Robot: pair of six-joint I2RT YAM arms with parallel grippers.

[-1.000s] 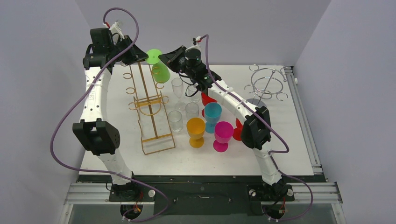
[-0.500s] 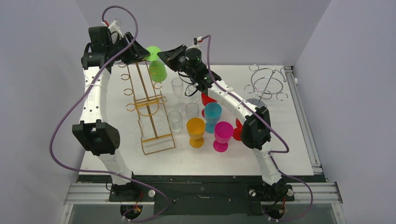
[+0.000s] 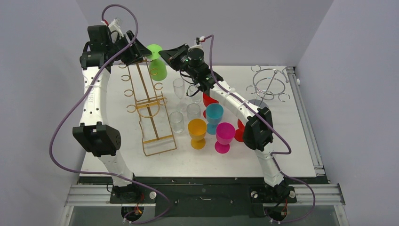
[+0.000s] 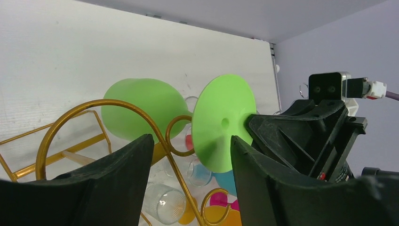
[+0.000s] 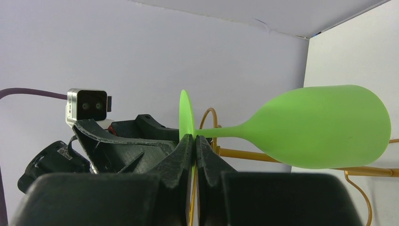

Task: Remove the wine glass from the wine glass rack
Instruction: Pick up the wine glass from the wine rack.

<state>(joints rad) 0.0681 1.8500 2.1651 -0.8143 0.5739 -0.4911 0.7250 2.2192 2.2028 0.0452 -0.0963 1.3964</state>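
Note:
A green wine glass [image 3: 160,70] hangs upside down at the top of the gold wire rack [image 3: 150,106], its stem in a rack hook. My right gripper [image 3: 169,54] is shut on the thin edge of the glass's round foot [image 5: 187,117]; the bowl [image 5: 324,127] points down. My left gripper [image 3: 136,51] is open at the rack's top, its fingers on either side of the gold wire [image 4: 168,153], and I see no contact. The green foot [image 4: 221,122] and bowl [image 4: 141,108] lie just beyond the left fingers [image 4: 117,183].
Right of the rack stand clear glasses [image 3: 178,121], an orange glass [image 3: 197,132], a teal glass [image 3: 214,115], a pink glass [image 3: 224,136] and red ones behind the right arm. A silver wire rack [image 3: 267,84] stands at the back right. Grey walls enclose the table.
Both grippers and the green glass have shifted slightly toward the back wall, and the rack's top has leaned with them. The right gripper has stayed shut on the foot.

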